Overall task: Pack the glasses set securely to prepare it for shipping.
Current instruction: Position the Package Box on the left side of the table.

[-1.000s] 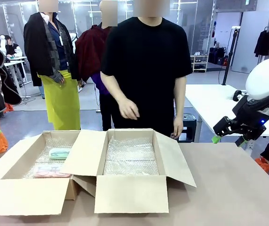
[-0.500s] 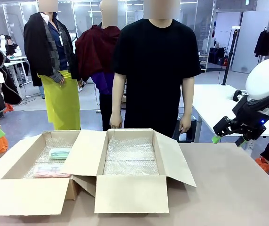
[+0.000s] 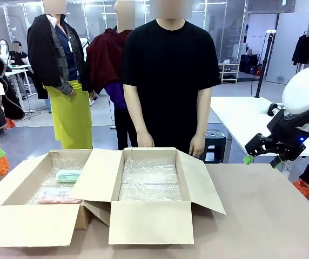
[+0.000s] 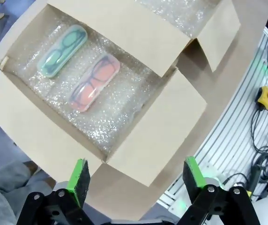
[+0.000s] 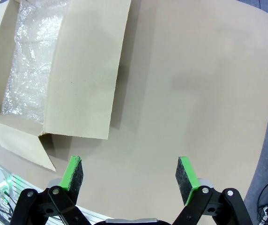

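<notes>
The glasses set lies on bubble wrap in the left open cardboard box (image 3: 14, 218): a mint green case (image 3: 68, 175) and, nearer to me, a pale pink case (image 3: 60, 195). From above, the green case (image 4: 62, 50) and the pink case (image 4: 95, 82) lie side by side, with eyeglasses showing through both. My left gripper (image 4: 136, 180) hangs open high up to the left of that box and holds nothing. My right gripper (image 3: 261, 156) hovers open above the table's right side. Under the right gripper (image 5: 130, 180) there is bare tabletop.
A second open cardboard box (image 3: 149, 221) lined with bubble wrap (image 3: 150, 181) stands mid-table, its flaps spread wide. A person in a black shirt (image 3: 170, 75) stands at the far edge, both hands hanging just behind that box. The brown tabletop (image 3: 268, 216) stretches to the right.
The person has lowered a raised hand and shifted sideways; both arms now hang straight down. Neither gripper nor the boxes have moved.
</notes>
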Motion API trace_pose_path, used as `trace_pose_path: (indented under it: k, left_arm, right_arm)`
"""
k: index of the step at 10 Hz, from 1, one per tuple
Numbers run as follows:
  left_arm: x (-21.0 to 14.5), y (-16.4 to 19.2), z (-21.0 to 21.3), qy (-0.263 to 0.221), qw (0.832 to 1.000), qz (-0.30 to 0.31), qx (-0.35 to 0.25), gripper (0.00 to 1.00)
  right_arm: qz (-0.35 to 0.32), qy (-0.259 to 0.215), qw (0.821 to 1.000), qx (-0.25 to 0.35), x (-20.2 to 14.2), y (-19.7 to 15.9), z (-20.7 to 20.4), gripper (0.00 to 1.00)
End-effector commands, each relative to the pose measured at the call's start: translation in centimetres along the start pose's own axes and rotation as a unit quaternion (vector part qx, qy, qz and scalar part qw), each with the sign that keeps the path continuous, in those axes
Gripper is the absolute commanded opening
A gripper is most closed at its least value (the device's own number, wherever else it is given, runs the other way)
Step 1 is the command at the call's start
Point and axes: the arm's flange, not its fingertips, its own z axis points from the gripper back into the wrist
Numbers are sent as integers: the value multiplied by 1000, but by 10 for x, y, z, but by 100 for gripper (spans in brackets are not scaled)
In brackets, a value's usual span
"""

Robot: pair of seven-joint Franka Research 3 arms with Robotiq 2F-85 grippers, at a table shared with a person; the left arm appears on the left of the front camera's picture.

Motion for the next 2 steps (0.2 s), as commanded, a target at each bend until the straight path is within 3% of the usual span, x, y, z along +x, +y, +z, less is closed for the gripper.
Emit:
trace_pose_path:
  k: [1,2]
  left_arm:
    - [2,-1,3,8,1000,8,8,100]
    - [2,-1,3,8,1000,8,8,100]
  right_arm:
    - [2,-6,1000,-3,-1,1,0,100]
    - [2,-6,1000,-3,-1,1,0,100]
